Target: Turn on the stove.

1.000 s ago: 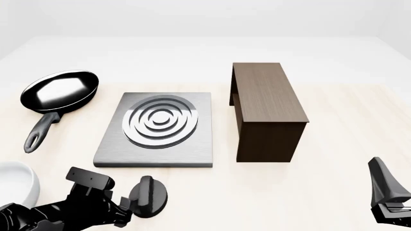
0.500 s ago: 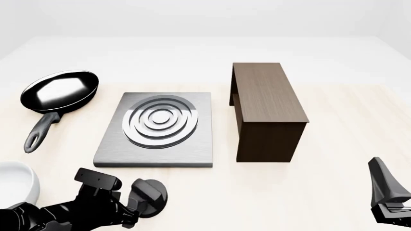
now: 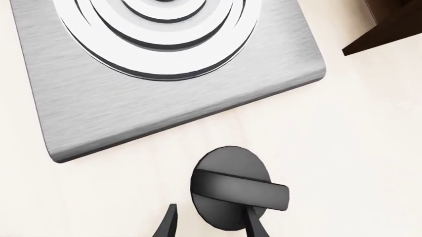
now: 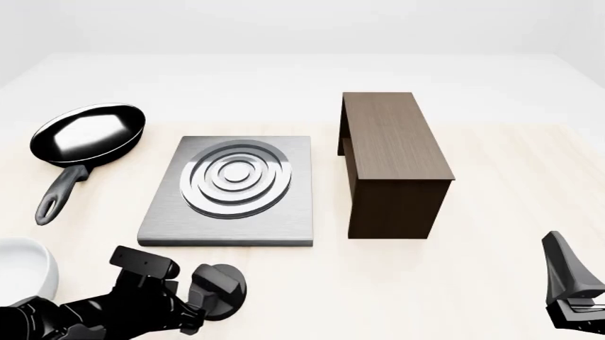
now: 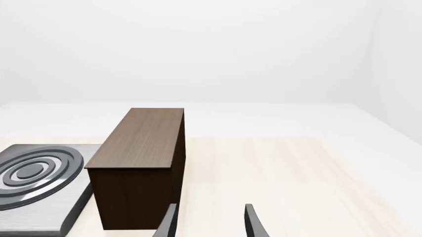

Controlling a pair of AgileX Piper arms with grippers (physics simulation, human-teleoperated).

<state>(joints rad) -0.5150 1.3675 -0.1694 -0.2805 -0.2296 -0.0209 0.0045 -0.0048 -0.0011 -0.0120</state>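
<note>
The stove [image 4: 232, 191] is a flat brushed-grey slab with raised silver burner rings, left of centre; it also shows in the left wrist view [image 3: 165, 98] and in the right wrist view [image 5: 33, 177]. Its separate black oval knob [image 4: 219, 289] lies on the table in front of the slab, its ridge [image 3: 240, 190] lying across the gripper's fingers. My left gripper [image 4: 194, 306] is open at the knob's near side; in the left wrist view [image 3: 211, 228] one finger [image 3: 254, 224] overlaps the knob's disc [image 3: 231, 168]. My right gripper [image 4: 560, 255] is open and empty at the front right [image 5: 209, 222].
A dark brown wooden cabinet [image 4: 392, 156] stands right of the stove, also in the right wrist view [image 5: 135, 163]. A black frying pan [image 4: 90, 133] lies at the far left. A white bowl [image 4: 19, 276] sits at the left front edge, beside my left arm.
The knob's ridge has turned from pointing away from me to lying on a slant, back left to front right, and my left gripper turned with it. Over the last half second almost nothing moved. The right arm stayed still.
</note>
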